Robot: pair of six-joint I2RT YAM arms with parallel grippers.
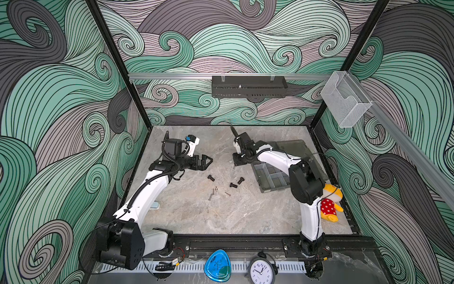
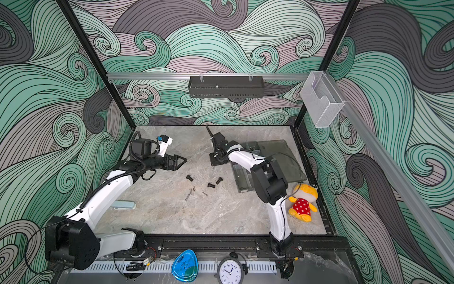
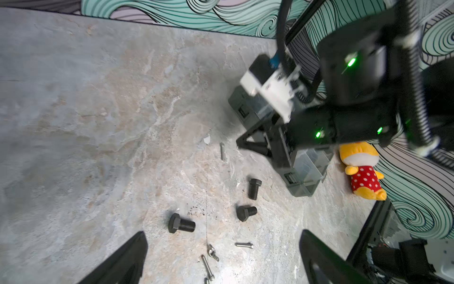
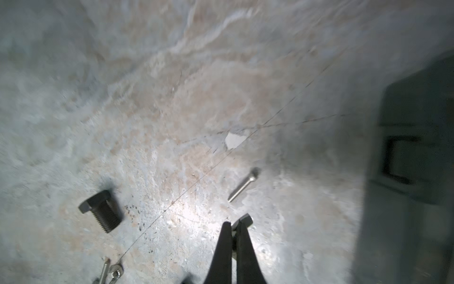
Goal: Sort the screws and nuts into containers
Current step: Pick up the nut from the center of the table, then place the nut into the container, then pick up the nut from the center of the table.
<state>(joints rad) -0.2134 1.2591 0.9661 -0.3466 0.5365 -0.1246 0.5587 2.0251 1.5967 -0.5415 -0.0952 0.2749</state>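
The right gripper (image 4: 235, 225) is down close over the table (image 1: 221, 216) with its jaws drawn together. Something small and dark sits right at the tips, but it's too blurred for me to tell whether it's pinched. A lone silver screw (image 4: 243, 184) lies just past the tips.

Right of that gripper stands the organiser box (image 1: 275, 188), its lid (image 1: 292, 147) thrown open toward the right. The arm crosses over it, and I can't make out what the compartments hold.

Nearer, mid-table, three black bolts (image 1: 210, 178) lie loose and apart. Just nearer again is a wing nut (image 1: 216, 188) with thin silver screws (image 1: 227, 194) beside it.

The left gripper (image 1: 208, 162) hangs just beyond the leftmost bolt, jaws wide apart and holding nothing.
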